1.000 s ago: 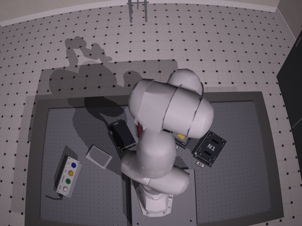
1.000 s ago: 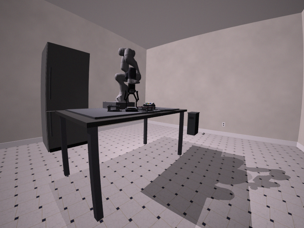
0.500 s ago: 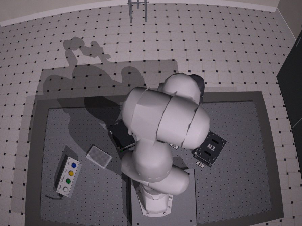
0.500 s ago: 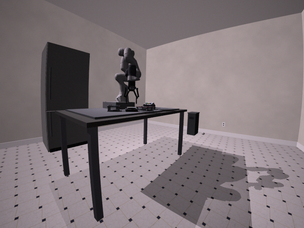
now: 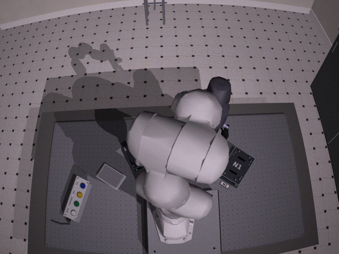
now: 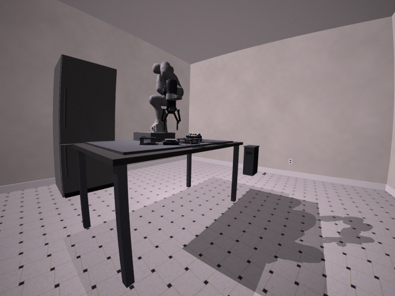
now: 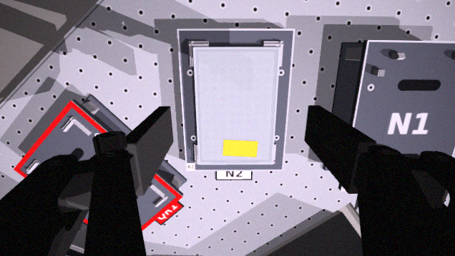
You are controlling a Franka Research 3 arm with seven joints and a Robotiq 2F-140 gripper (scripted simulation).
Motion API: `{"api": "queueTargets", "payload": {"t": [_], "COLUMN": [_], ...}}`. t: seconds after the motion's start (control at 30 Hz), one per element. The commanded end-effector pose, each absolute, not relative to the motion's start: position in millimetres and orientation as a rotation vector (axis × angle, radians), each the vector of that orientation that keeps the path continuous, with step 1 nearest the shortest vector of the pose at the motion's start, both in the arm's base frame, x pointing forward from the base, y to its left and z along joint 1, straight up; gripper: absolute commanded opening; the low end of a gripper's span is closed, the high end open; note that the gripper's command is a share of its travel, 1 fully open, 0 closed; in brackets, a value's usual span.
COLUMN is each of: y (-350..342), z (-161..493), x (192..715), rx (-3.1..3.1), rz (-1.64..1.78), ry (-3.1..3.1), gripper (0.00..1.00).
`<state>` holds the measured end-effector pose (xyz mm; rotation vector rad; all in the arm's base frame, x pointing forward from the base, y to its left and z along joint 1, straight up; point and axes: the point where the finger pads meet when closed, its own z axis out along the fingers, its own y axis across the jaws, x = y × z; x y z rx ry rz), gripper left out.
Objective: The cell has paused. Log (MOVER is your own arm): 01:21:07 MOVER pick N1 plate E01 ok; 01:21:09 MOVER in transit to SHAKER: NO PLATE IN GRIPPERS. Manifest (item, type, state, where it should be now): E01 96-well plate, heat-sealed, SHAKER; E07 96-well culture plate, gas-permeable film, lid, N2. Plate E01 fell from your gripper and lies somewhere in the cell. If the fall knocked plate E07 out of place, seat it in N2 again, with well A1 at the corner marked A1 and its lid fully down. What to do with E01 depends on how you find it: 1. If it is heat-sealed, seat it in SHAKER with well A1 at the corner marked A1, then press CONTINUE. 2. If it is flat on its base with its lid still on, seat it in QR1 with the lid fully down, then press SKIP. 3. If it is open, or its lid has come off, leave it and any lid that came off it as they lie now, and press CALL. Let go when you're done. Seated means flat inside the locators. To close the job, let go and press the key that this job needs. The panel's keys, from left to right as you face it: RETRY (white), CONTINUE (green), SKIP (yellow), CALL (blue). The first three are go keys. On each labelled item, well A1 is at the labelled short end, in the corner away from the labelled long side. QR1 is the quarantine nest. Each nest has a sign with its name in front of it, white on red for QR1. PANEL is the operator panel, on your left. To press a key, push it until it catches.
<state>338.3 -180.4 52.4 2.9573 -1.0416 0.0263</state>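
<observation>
My gripper (image 7: pixel 239 124) (image 6: pixel 171 127) is open and empty, high above nest N2 (image 7: pixel 284 107). A pale plate (image 7: pixel 233 96) with a yellow label lies in N2, apparently flat inside the locators; its label is at the short end by the A1 mark. It looks lidded, but the lid's fit cannot be told. Another plate (image 5: pixel 111 176), showing a well grid, lies on the table between the panel (image 5: pixel 77 199) (image 6: pixel 193 135) and the shaker (image 5: pixel 128 157). Its seal or lid cannot be told. Red-edged QR1 (image 7: pixel 57 143) is partly behind my left finger. The arm hides most of the shaker in the top view.
Nest N1 (image 5: pixel 237 165) (image 7: pixel 386 107) stands beside N2, close to my right finger in the wrist view. Its sign (image 5: pixel 224 184) is in front of it. A bent dark rod (image 5: pixel 60 222) lies by the panel's lower end. The table's dark rim (image 5: pixel 308 197) borders the perforated top.
</observation>
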Motion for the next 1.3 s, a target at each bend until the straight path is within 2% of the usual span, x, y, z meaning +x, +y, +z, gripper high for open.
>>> {"api": "queueTargets", "payload": {"t": [0.0, 0.63, 0.67, 1.27], "y": [-176.7, -176.8, -176.8, -176.8], "z": [57.4, 72.8, 72.8, 72.8], "x": [332.2, 332.2, 332.2, 332.2], "rx": [2.965, 2.965, 2.965, 2.965], "rz": [-0.008, -0.008, -0.008, -0.008], "ry": [-1.038, -1.038, -1.038, -1.038], "gripper": [0.70, 0.70, 0.10, 0.10]}}
